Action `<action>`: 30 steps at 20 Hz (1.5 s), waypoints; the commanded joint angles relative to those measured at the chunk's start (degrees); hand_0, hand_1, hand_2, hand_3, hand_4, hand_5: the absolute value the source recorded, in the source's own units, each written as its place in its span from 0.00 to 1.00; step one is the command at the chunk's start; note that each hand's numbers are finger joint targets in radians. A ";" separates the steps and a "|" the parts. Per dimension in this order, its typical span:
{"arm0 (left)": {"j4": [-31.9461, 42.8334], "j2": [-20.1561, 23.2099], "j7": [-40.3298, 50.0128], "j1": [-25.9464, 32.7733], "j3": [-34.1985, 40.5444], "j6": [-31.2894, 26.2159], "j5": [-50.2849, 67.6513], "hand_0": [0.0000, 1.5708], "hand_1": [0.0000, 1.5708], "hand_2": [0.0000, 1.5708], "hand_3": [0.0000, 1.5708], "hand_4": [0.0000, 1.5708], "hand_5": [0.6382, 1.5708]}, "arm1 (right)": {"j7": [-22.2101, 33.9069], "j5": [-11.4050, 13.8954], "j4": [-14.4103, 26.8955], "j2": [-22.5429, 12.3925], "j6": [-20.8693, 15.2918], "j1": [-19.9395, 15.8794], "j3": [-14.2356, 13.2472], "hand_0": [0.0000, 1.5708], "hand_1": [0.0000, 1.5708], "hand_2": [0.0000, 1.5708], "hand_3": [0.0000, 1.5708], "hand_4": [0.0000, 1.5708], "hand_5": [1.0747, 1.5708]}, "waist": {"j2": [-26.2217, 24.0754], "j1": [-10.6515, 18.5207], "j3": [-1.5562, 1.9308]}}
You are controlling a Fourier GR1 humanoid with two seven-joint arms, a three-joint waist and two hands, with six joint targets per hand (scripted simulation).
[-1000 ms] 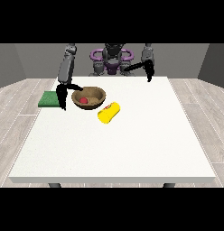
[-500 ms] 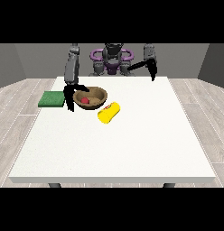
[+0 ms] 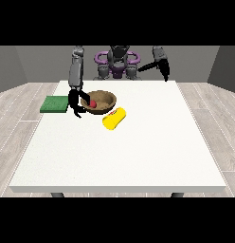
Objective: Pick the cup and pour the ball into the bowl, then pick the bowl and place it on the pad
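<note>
Looking across the table (image 3: 138, 161), you see the brown bowl (image 3: 101, 101) sitting toward the far edge, nearer the corner at the view's left, with a red ball (image 3: 92, 103) resting inside it against the wall on that same side. The hand at the view's left (image 3: 75, 103) hangs straight down from its arm and meets the bowl at its rim; its dark fingers appear curled around that rim, one part reaching over toward the ball and the rest dropping down outside the wall to the tabletop. You cannot tell from this view exactly how far the fingers close.

Just beside the bowl, on the side nearer the camera, the yellow cup (image 3: 114, 118) lies tipped over on its side, its long side turned toward the bowl and apparently touching it or nearly so. The green pad (image 3: 54, 104) lies flat at the table's edge at the view's left, close behind the hand and apart from the bowl.

The hand at the view's right (image 3: 164, 70) is raised above the far edge, well apart from everything, holding nothing; you cannot tell how its fingers lie.
</note>
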 commanded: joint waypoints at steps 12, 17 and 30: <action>5.88 5.71 -4.79 5.58 7.76 -4.31 5.88 0.00 0.00 0.00 0.00 0.00 1.00 | 20.82 3.44 -0.14 -1.71 -6.26 -5.68 4.61 1.00 1.00 1.00 1.00 0.67 0.96 | -7.02 -4.71 1.31; 9.41 6.15 -7.01 5.43 9.07 -1.88 4.84 0.00 0.00 0.00 0.00 0.00 1.00 | 27.30 1.39 -2.68 -6.47 -2.75 -9.92 3.35 1.00 1.00 1.00 1.00 0.68 0.98 | -5.99 -7.78 1.30; 6.03 2.61 -12.15 7.01 6.78 4.31 1.87 0.00 0.00 0.00 0.00 0.00 0.99 | 19.38 -5.04 0.49 -16.66 11.48 -2.42 -3.78 1.00 1.00 1.00 1.00 0.68 0.98 | 1.15 -9.51 1.35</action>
